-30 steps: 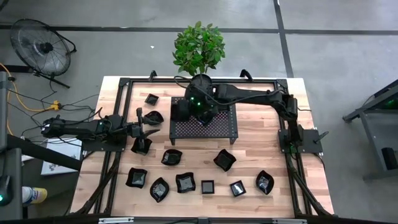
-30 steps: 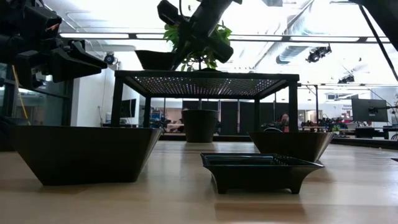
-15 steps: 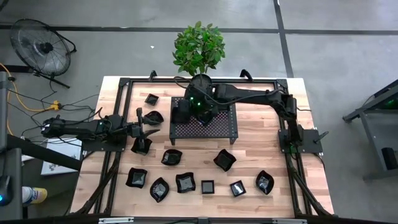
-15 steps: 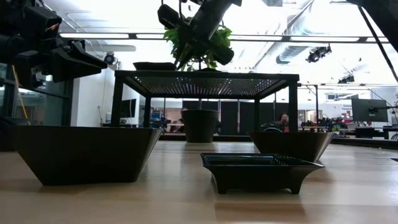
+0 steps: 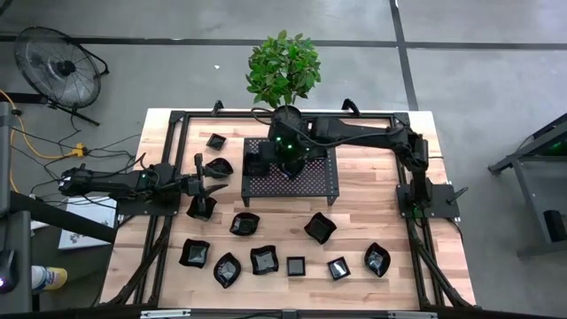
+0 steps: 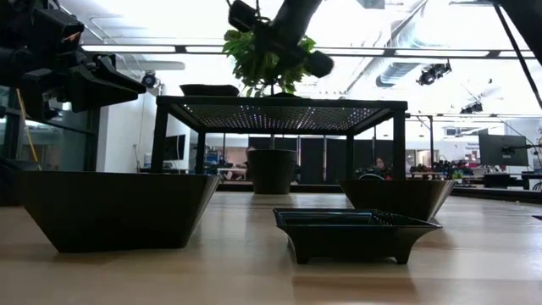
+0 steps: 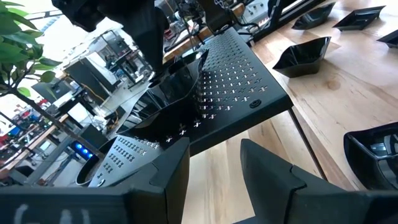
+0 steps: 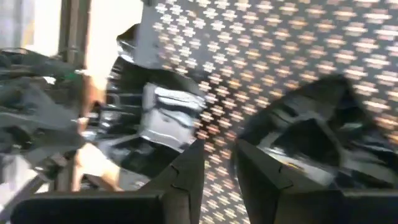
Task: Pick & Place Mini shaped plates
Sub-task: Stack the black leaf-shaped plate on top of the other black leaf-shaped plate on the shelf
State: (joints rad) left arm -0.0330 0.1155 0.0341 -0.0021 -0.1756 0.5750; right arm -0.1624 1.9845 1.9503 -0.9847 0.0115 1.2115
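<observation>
Several small glossy black dishes (image 5: 266, 260) lie on the wooden table, most in a loose row toward its near edge. One dish (image 6: 210, 89) rests on the left part of the black perforated rack (image 5: 306, 177). In the right wrist view that dish (image 8: 155, 118) lies beside another dish (image 8: 317, 143). My right gripper (image 8: 217, 180) hovers open above the rack, touching nothing. My left gripper (image 5: 215, 181) waits open left of the rack, close to two dishes (image 5: 220, 167), with nothing between its fingers (image 7: 177, 174).
A potted plant (image 5: 283, 66) stands at the table's far edge, just behind the rack. A black frame (image 5: 177, 120) runs round the table top. In the low view a deep dish (image 6: 114, 207) and a flat dish (image 6: 356, 229) sit closest. Bare wood (image 5: 372, 190) lies right of the rack.
The dish that hung at my right gripper above the rack's left part came down and now lies on the rack. The right gripper let it go, then moved only slightly toward the table's right and far side. The left arm kept still.
</observation>
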